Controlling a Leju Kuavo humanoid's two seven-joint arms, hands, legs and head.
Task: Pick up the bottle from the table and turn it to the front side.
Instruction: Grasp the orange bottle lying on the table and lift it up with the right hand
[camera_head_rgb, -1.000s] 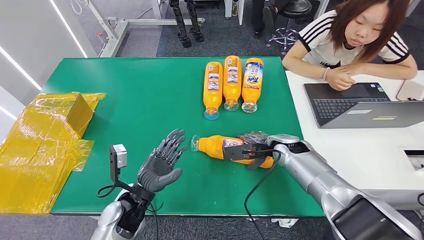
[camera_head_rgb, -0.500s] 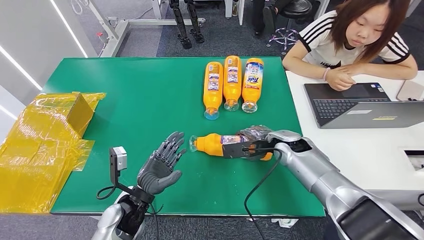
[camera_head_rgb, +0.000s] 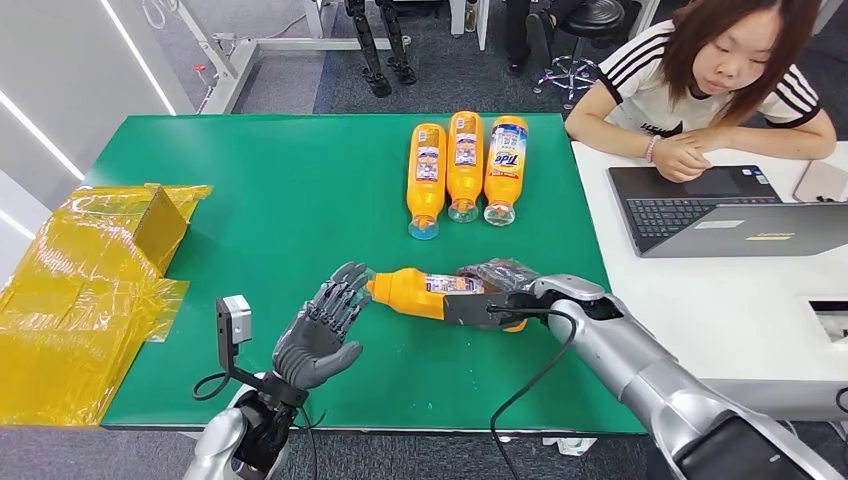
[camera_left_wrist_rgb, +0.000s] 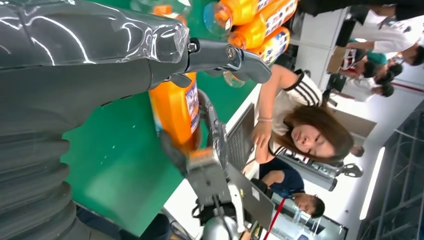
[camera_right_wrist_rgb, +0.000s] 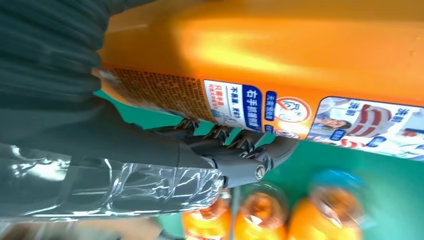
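The large green table (camera_head_rgb: 290, 200) takes most of the head view, and a white desk (camera_head_rgb: 700, 300) stands against its right side. At that desk sits a person in a white shirt with black stripes (camera_head_rgb: 715, 80), leaning over an open grey laptop (camera_head_rgb: 715, 212). On the left end of the green table lies a heap of crumpled yellow transparent plastic wrapping (camera_head_rgb: 85, 290). At the far edge three orange plastic bottles with white labels (camera_head_rgb: 463, 165) lie side by side, touching, with their caps pointing to the robot.

The orange plastic detergent bottle with clear cap (camera_head_rgb: 425, 292) lies on its side near the front of the table, between the two hands. The right hand (camera_head_rgb: 497, 290) is closed around its base end and grips it; the right wrist view shows dark fingers (camera_right_wrist_rgb: 235, 157) under the label. The left hand (camera_head_rgb: 322, 325) is open, its fingers spread and pointing up, and the cap of the bottle is well below these fingertips, only overlapping them in the head view.

Compared with half a second ago, the bottle has moved to the left together with the right hand, so it is nearer the left hand in the head view, but still well below it. The left hand has kept its place.
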